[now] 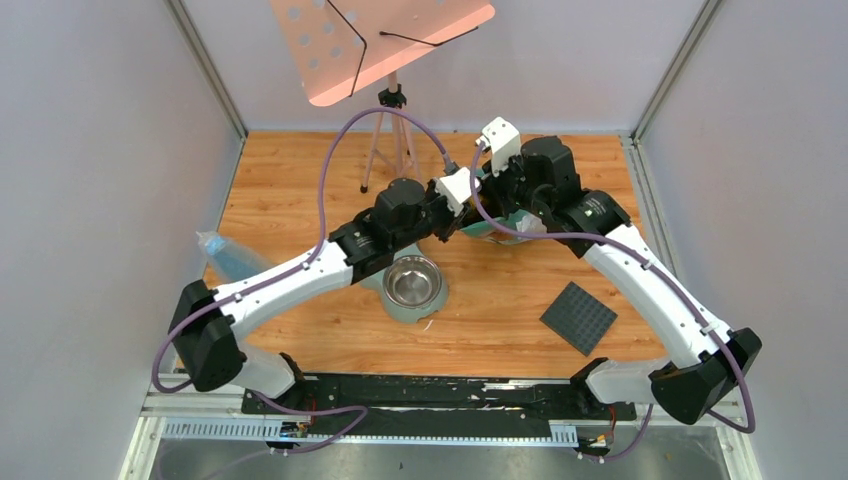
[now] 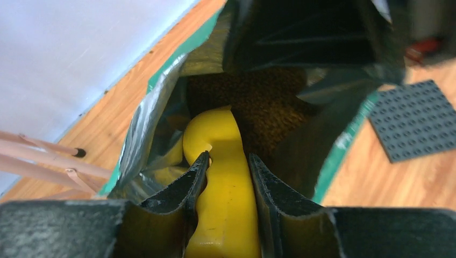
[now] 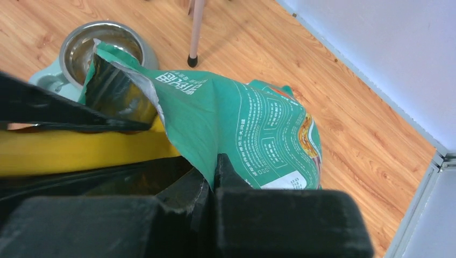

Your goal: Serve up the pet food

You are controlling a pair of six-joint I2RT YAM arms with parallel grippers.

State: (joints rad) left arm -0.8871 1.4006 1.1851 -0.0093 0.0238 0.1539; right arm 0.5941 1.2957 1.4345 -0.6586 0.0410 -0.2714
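Note:
The teal-green bag (image 3: 253, 123) stands open at the back middle of the table (image 1: 300, 190). My right gripper (image 3: 215, 161) is shut on the bag's upper edge and holds its mouth up. Inside, brown kibble, the pet food (image 2: 258, 102), lies in a heap against the foil lining (image 2: 156, 107). My left gripper (image 2: 228, 157) reaches into the mouth, shut on the handle of a yellow scoop (image 2: 226, 183). The scoop's head points down at the kibble. A steel bowl (image 1: 412, 283) in a pale green holder sits in front of the bag, partly under the left arm.
A dark grey studded plate (image 1: 578, 317) lies to the right of the bowl. A tripod (image 1: 385, 150) carrying a pink perforated board (image 1: 380, 40) stands at the back. A bluish plastic item (image 1: 225, 255) lies at the table's left edge. Walls close in on three sides.

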